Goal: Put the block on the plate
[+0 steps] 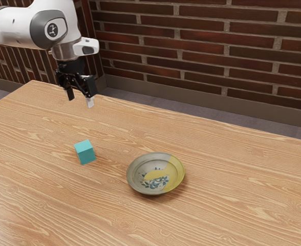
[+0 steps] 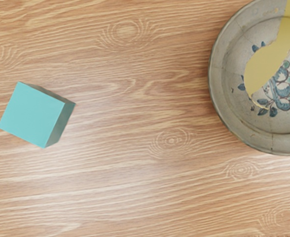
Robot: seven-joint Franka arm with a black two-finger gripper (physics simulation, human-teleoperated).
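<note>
Block (image 1: 86, 153), blue-green with flat sides, sits on the wooden table (image 1: 232, 205). Its bottom is hidden from you, and so are the sides that face away. In the wrist view you can see its top and some darker side faces.

The plate (image 1: 134, 179) is near the block, toward the exterior view's right, with bare wood between them. It is round, with a raised rim, blue flowers in the middle and a yellow part that runs up over the rim. In the wrist view the edge of the picture cuts off some of the plate, so you get just a piece of its round shape. You can't see its underside.

Your end effector (image 1: 81, 101) is up in the air, and it is open: you can see a gap between its two fingers (image 1: 90, 101). The upper parts of the fingers are dark and bunched up, so they are hard to make out. The white arm (image 1: 7, 25) is cut off at the exterior view's left.

The block is lower than your end effector and well apart from it, out toward the camera in the exterior view. You can't tell from these pictures just how high the end effector is. A brick wall (image 1: 166, 46) stands behind the table.
</note>
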